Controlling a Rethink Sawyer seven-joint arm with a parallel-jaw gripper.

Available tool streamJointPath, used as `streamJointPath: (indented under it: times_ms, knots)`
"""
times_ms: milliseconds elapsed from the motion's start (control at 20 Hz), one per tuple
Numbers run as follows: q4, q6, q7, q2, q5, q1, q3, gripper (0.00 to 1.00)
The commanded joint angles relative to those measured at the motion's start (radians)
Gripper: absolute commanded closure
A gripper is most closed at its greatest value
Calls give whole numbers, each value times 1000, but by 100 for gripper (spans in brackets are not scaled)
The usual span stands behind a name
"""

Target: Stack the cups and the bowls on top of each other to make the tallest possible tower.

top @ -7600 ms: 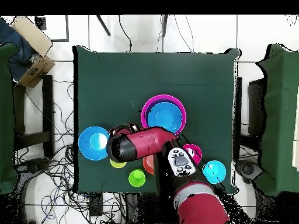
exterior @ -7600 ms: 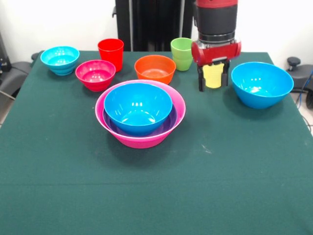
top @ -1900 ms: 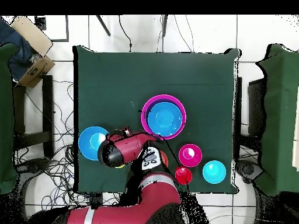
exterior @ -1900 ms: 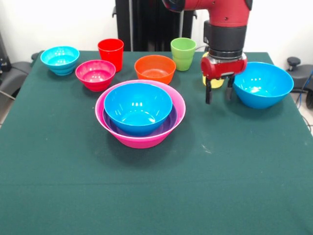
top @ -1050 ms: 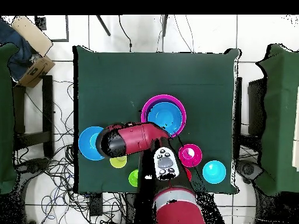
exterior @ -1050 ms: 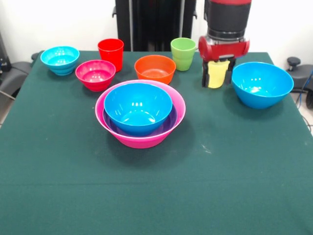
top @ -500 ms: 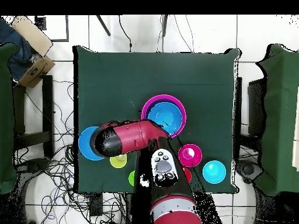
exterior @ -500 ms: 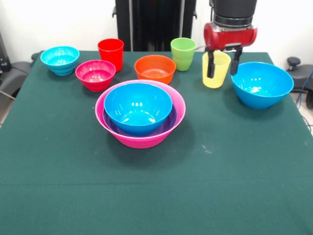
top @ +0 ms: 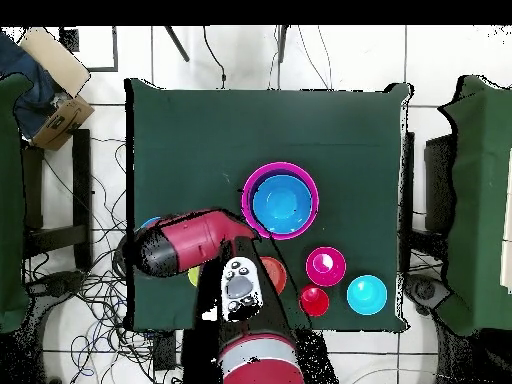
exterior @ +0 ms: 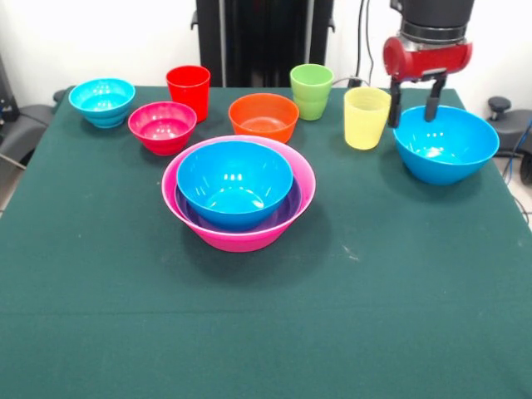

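The tower stands mid-table: a pink bowl (exterior: 241, 239) holds a purple bowl (exterior: 288, 211) with a blue bowl (exterior: 234, 181) nested on top; it also shows in the overhead view (top: 280, 203). A second blue bowl (exterior: 446, 143) sits at the right. My gripper (exterior: 413, 108) hangs open and empty just above that bowl's far rim. The yellow cup (exterior: 366, 117) stands left of it. The green cup (exterior: 312, 91), orange bowl (exterior: 263, 116), red cup (exterior: 189, 90), magenta-red bowl (exterior: 162, 126) and cyan bowl (exterior: 102, 101) line the far side. In the overhead view my arm (top: 185, 243) hides the gripper and most of the right blue bowl.
The green table (exterior: 249, 332) ends close to the right of the blue bowl. The black pedestal (exterior: 262, 41) stands behind the cups. Green-covered tables (top: 480, 200) flank the table, and a cardboard box (top: 55, 95) and cables lie on the floor.
My gripper has risen and moved away from the yellow cup, to above the far rim of the right blue bowl. The yellow cup now shows whole. The bowls and cups have not moved.
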Motion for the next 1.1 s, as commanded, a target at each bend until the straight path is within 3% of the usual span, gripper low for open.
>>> streamJointPath:
  times_ms: [50,550,750,1100]
  knots:
    - [-40,31,81,53,-25,24,-2,0]
    - [-23,-56,59,104,-62,-20,-2,0]
    - [-41,-104,75,152,-87,6,-36,0]
    - [-55,-122,93,169,-72,62,-80,0]
